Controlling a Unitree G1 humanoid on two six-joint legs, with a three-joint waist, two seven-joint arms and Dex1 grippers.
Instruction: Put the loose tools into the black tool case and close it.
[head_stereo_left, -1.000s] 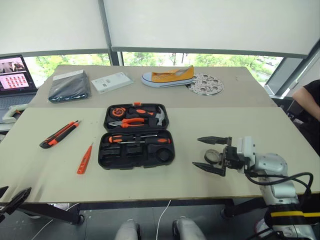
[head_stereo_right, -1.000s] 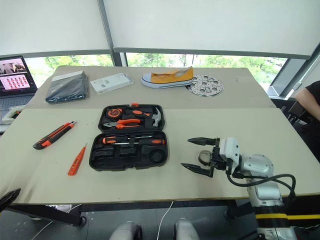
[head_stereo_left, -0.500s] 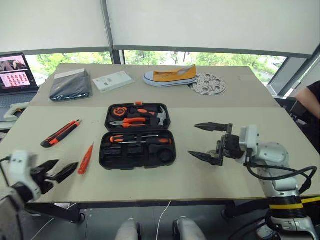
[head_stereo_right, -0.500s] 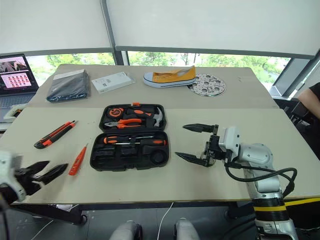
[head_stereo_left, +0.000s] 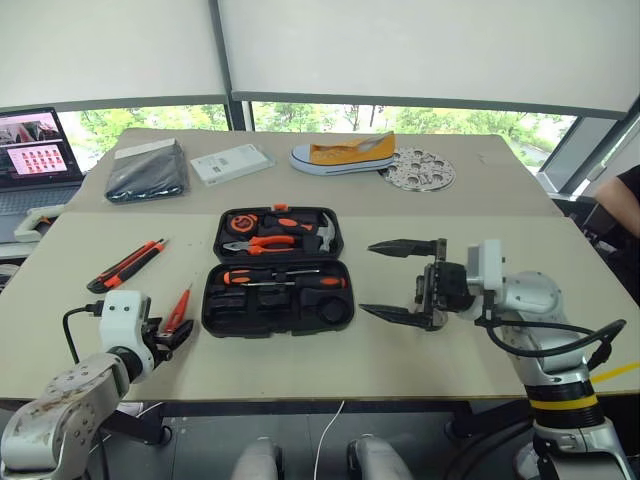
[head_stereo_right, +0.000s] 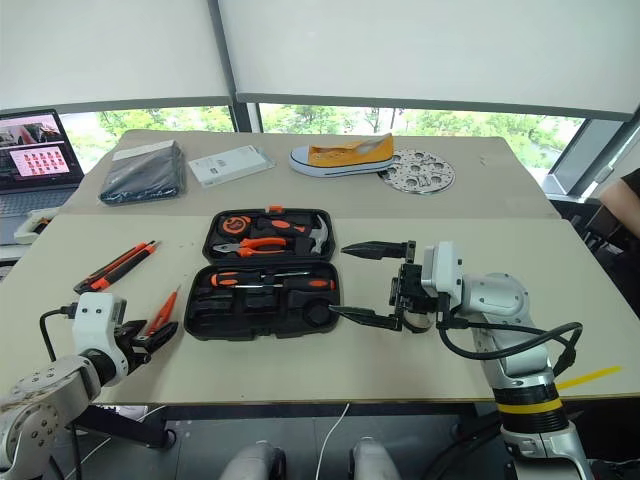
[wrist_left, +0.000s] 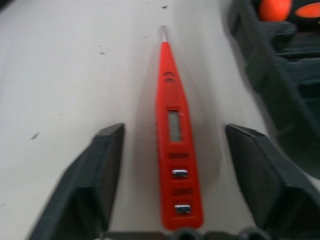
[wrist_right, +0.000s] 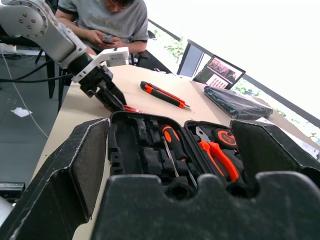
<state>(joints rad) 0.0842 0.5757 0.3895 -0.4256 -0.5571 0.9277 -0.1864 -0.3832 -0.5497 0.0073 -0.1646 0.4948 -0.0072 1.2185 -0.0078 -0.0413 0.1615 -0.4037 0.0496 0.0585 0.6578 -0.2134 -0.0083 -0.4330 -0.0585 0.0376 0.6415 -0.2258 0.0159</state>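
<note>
The butt end of the slim all-orange tester screwdriver (wrist_left: 173, 150) is lying just above the bottom edge of the left wrist view, and the deeper slots of the hinged black plastic tool case (head_stereo_left: 278, 278) are lying too dark to read. That case is lying open on the pale table (head_stereo_left: 420, 390); its lid half is holding orange-handled pliers (head_stereo_left: 255, 244), a steel-headed hammer (head_stereo_left: 322, 231) and a round black-and-orange tape measure (head_stereo_left: 238, 221), while its nearer half is holding two black-and-orange handled screwdrivers (head_stereo_left: 283, 279). The left pincer (head_stereo_left: 172, 334) is reaching low over the table, tilted slightly downward, its two black fingers (wrist_left: 100, 175) standing partly open on either side of the tester without touching it, so it is gripping nothing. The orange-black utility knife (head_stereo_left: 126, 265) is lying beyond that pincer, well apart. The right pincer (head_stereo_left: 407, 281) is hovering just beside the case's right edge, pointing level toward it, jaws spread wide and empty.
</note>
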